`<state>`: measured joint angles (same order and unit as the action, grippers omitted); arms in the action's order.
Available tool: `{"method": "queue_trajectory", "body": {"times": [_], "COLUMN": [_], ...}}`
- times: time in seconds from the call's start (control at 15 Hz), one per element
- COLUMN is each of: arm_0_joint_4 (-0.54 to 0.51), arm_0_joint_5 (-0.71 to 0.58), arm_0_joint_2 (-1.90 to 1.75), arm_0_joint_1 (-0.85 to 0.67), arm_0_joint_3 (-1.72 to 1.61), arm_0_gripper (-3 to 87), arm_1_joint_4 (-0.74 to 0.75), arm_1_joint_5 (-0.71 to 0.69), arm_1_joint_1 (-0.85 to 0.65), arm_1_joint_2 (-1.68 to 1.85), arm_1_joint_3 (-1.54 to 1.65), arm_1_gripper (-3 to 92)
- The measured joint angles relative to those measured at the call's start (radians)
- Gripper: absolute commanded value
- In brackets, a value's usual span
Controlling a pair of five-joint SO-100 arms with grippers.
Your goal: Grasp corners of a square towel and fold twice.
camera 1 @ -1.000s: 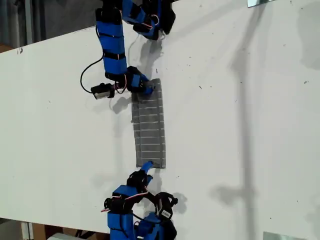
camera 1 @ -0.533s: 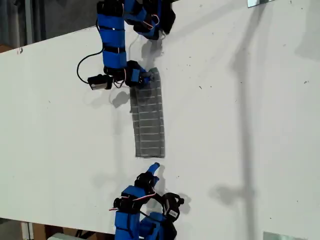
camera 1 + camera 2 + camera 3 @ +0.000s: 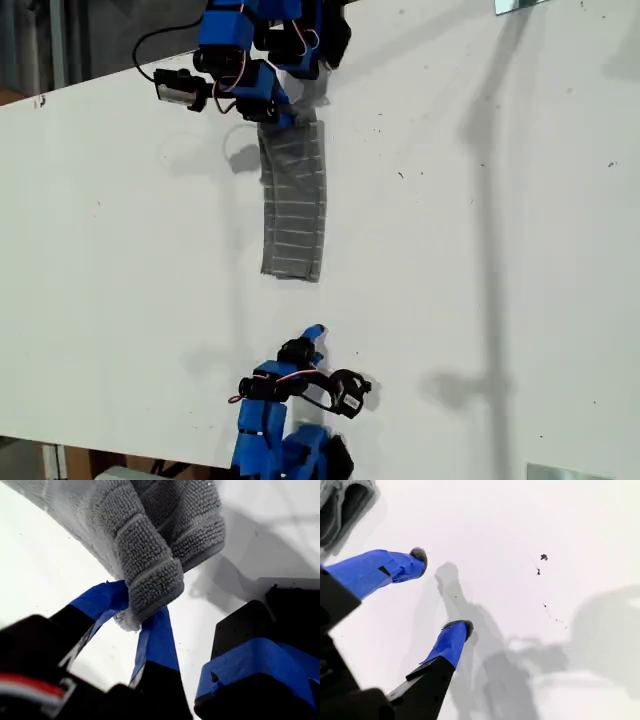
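Exterior view: the first gripper pinches one end of the folded towel, lifting it off the white table. The second gripper hovers apart, jaws spread and empty.

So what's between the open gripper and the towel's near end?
Only bare white table separates my second gripper from the towel, seen in the exterior view.

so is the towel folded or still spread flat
Folded. The towel is a narrow strip on the table, and layered edges show where my first gripper pinches its end.
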<state>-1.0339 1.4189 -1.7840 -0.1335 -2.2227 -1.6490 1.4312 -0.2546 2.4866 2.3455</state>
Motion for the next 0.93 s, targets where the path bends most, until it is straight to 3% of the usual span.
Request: {"method": "queue_trajectory", "body": {"times": [0.27,0.67,0.93], "arm_0_joint_4": [-0.038,-0.049,-0.075], "arm_0_joint_5": [-0.091,-0.106,0.025], "arm_0_joint_2": [0.204,0.213,-0.072], "arm_0_joint_1": [-0.127,-0.166,-0.150], "arm_0_joint_3": [0.107,0.115,-0.114], "arm_0_gripper": [24.2,24.2,24.2], "arm_1_joint_4": [-0.035,-0.074,-0.077], "arm_1_joint_5": [-0.020,-0.212,-0.276], "arm_1_joint_1": [0.072,0.095,0.081], "arm_1_joint_2": [-0.083,-0.732,-1.034], "arm_1_joint_3": [-0.176,-0.778,-1.003], "arm_1_gripper": [-0.1,-0.1,-0.1]}}
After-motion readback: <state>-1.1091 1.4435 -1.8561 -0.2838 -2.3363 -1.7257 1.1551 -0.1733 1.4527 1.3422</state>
